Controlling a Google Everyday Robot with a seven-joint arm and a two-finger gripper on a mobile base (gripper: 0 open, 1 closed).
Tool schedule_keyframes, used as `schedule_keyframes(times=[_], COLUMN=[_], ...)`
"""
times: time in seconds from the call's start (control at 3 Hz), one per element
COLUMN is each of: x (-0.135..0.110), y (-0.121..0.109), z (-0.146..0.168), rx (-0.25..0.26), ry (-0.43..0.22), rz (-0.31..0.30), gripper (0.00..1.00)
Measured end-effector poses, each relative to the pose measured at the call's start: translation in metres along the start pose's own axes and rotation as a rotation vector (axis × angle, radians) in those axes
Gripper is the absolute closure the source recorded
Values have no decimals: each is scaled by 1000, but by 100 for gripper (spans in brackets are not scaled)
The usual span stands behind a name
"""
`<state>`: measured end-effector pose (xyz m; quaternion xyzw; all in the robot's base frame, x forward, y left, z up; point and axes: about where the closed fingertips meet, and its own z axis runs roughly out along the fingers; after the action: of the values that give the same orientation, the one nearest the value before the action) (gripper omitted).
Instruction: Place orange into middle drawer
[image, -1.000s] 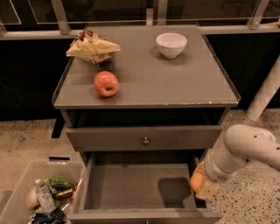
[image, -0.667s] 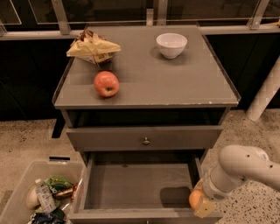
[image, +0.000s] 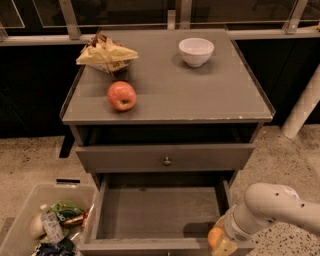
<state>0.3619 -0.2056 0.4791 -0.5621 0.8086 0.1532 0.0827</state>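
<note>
Grey cabinet (image: 200, 95): stood against a dark glazed wall, its flat top carrying three things.
Apple (image: 121, 95): red-yellow, sat near the left front of the top.
White bowl (image: 196, 51): rested upright at the far right of the top, well apart from the apple.
Snack bag (image: 106, 54): yellow and crumpled, lay at the far left, behind the apple.
Upper drawer front (image: 125, 159): was closed, with a small round knob (image: 166, 161) at its middle.
Middle drawer (image: 150, 212): was pulled out toward the near side, its bare grey floor showing.
Arm (image: 270, 207): white, reached in from the right at the lower edge of the scene.
Gripper (image: 222, 244): hung over the near right corner of the middle drawer, clenched around the orange.
Orange (image: 214, 238): was held in the gripper just above the drawer's near right corner, close to the front wall.
Plastic bin (image: 50, 187): clear, stood on the speckled floor to the left of the open drawer, holding mixed packets and a bottle.
</note>
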Motion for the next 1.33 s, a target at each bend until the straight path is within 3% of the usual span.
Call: schedule_keyframes(times=[0.33, 0.67, 1.0, 1.33], x=[-7, -25, -32, -32], y=[-5, -24, -36, -36], z=[0, 16, 14, 14], rx=[52, 141, 186, 186], ry=[-18, -83, -111, -111], rz=[-13, -8, -7, -7], gripper=[100, 100, 100, 100])
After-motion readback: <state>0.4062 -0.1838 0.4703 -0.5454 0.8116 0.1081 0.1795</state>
